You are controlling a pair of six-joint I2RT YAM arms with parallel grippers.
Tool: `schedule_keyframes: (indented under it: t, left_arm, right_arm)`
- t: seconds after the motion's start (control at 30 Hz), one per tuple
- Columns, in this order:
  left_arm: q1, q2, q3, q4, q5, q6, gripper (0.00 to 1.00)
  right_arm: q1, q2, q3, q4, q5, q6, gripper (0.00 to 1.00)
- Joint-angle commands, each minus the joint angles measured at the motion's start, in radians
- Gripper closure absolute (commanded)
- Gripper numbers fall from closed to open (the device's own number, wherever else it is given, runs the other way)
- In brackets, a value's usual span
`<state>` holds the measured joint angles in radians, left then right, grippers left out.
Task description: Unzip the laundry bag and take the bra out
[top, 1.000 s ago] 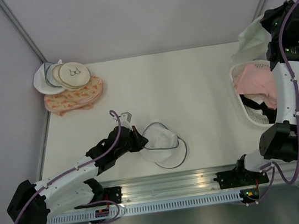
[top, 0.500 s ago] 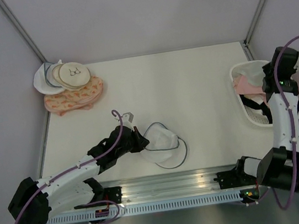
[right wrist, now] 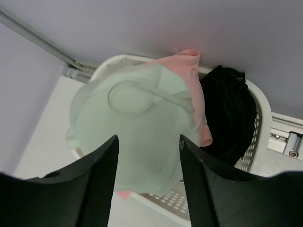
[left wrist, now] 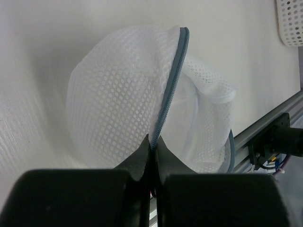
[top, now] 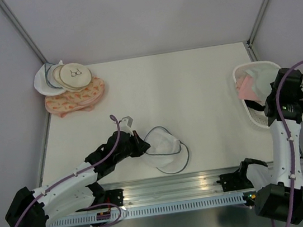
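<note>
Dropped bra [right wrist: 137, 123] into basket [right wrist: 264, 118], right fingers [right wrist: 102, 175] released. Kept laundry bag [left wrist: 118, 109] rim clenched in left fingers [left wrist: 138, 161]. Removal judged complete.

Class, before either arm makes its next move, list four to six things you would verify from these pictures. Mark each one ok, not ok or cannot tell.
1. The laundry bag is unzipped: ok, its zipper gapes open.
2. The bra is out of the bag: ok, it lies in the basket on the pink garment, beside the black garment.
3. The right gripper has let go: ok, open above the bra.
4. The left gripper has a hold: ok, shut on the bag's zipper edge.
5. The bag is empty: ok, nothing shows through the mesh.
6. The right fingers are clear of the bra: cannot tell.
</note>
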<state>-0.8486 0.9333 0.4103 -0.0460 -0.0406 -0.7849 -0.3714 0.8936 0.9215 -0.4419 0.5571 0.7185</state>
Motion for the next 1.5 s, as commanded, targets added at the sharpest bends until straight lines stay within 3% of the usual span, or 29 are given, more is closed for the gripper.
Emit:
schedule_keyframes:
  t: [0.0,0.03,0.13,0.4,0.47,0.5,0.53,0.57,0.6,0.87,1.03,1.13,1.2,1.33,1.4,1.47]
  left_arm:
    - [0.003,-0.033,-0.016,0.023,0.016,-0.025,0.98]
    - [0.002,-0.037,-0.019,0.024,0.015,-0.031,0.98]
    - [0.003,-0.051,-0.022,0.018,0.013,-0.034,0.98]
    - [0.003,-0.071,-0.036,0.017,0.005,-0.043,0.98]
    - [0.003,-0.067,-0.039,0.023,0.005,-0.045,0.98]
    - [0.003,-0.067,-0.041,0.024,0.005,-0.047,0.98]
    - [0.002,-0.065,-0.042,0.026,0.005,-0.047,0.98]
    - [0.003,-0.065,-0.044,0.031,0.005,-0.047,0.98]
    - [0.002,-0.064,-0.044,0.029,0.005,-0.047,0.98]
    - [0.003,-0.073,-0.057,0.040,0.007,-0.051,0.98]
    - [0.003,-0.057,-0.071,0.069,0.013,-0.062,0.98]
    - [0.003,-0.059,-0.074,0.067,0.015,-0.062,0.98]
    - [0.003,-0.076,-0.080,0.070,0.005,-0.063,0.98]
    - [0.003,-0.103,-0.090,0.075,-0.010,-0.070,0.98]
    - [0.003,-0.123,-0.099,0.097,-0.016,-0.082,0.98]
    - [0.005,-0.146,-0.114,0.124,-0.028,-0.089,0.98]
  right_arm:
    - [-0.004,0.059,0.031,-0.004,-0.032,-0.040,0.38]
    - [-0.004,0.074,0.043,-0.009,-0.063,-0.040,0.29]
    - [-0.004,0.085,0.076,0.014,-0.164,-0.071,0.22]
    - [-0.004,0.050,0.155,0.083,-0.390,-0.131,0.26]
    - [-0.004,0.088,0.151,0.103,-0.405,-0.107,0.38]
    - [-0.004,0.106,0.151,0.117,-0.407,-0.094,0.52]
    - [-0.004,0.126,0.148,0.130,-0.405,-0.082,0.80]
    - [-0.004,0.172,0.142,0.141,-0.404,-0.053,0.96]
    - [-0.004,0.197,0.139,0.149,-0.372,-0.033,1.00]
    - [-0.004,0.454,0.036,0.121,-0.142,0.079,0.99]
    - [-0.011,0.557,-0.130,0.238,-0.143,0.156,1.00]
    - [-0.011,0.611,-0.144,0.268,-0.180,0.129,1.00]
    - [-0.011,0.578,-0.150,0.334,-0.252,0.105,1.00]
    - [-0.009,0.362,-0.161,0.465,-0.382,0.018,1.00]
    - [-0.008,0.321,-0.116,0.445,-0.475,-0.027,1.00]
    - [0.003,0.304,-0.027,0.375,-0.558,-0.091,0.89]
